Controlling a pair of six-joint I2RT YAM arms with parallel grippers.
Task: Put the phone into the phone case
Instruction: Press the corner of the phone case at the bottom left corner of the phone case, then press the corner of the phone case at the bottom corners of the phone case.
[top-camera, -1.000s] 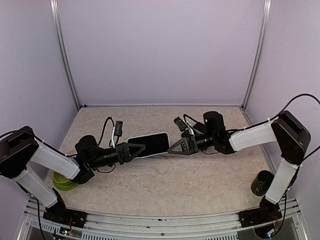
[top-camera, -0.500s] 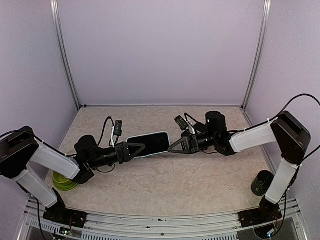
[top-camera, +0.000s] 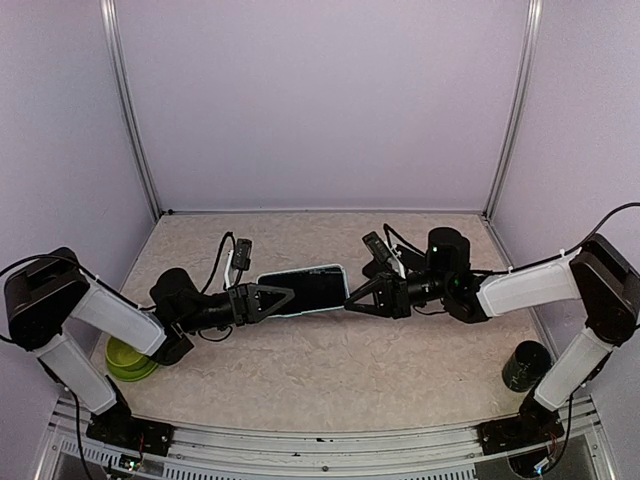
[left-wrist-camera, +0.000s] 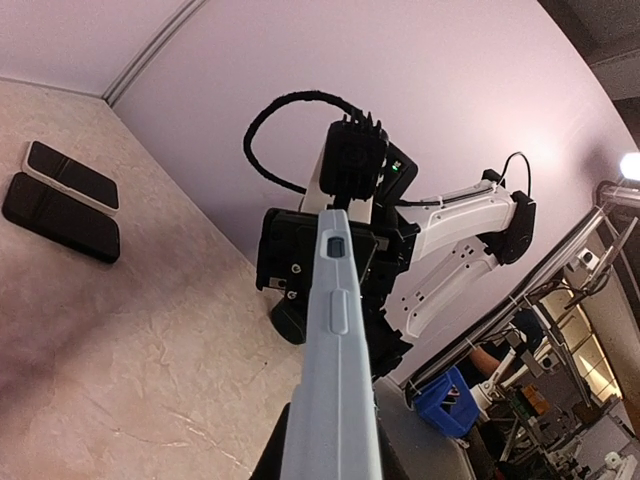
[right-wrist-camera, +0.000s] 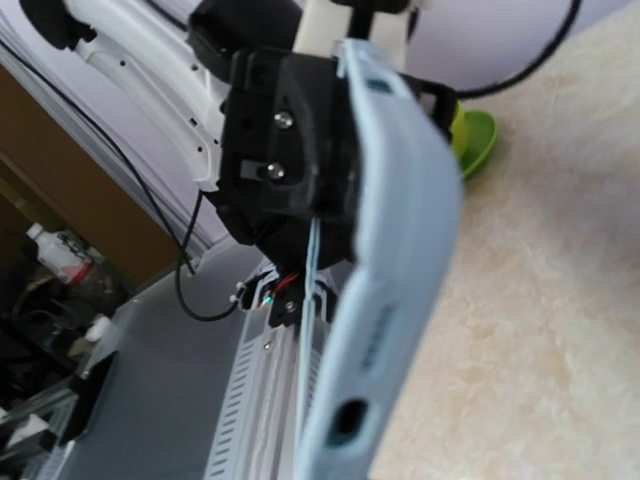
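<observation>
- Since the earlier top frames, the right arm (top-camera: 525, 285) had swung its forearm lower and further towards the right edge. The phone (top-camera: 300, 288) had shifted slightly to the right with both tools.
- One phone and one phone case (left-wrist-camera: 335, 400) were in view, besides two phone-like slabs. The dark phone face lay inside the pale blue rim of the case, as far as the top view showed.
- This single bundle was held above the counter (top-camera: 330, 370), just left of the frame's centre and between the two tools.
- There were two arms and two tools.
- The left tool (top-camera: 283, 295) was clamped on the phone case at its left end. In the left wrist view, the case's edge rose from the bottom centre.
- The right tool (top-camera: 352, 303) met the right end of the case. Its fingers did not show in the right wrist view, so I could not tell whether they pinched it.
- Two stacked green dishes (top-camera: 120, 360) sat at the lower left, partly hidden behind the left arm (top-camera: 110, 320).
- One dark cup (top-camera: 522, 365) stood at the lower right beside the right arm's base.
- Two dark flat slabs (left-wrist-camera: 72, 175) (left-wrist-camera: 60, 215) lay side by side on the counter in the upper left of the left wrist view.
- Both arms reached low and inward, with their forearms nearly level.
</observation>
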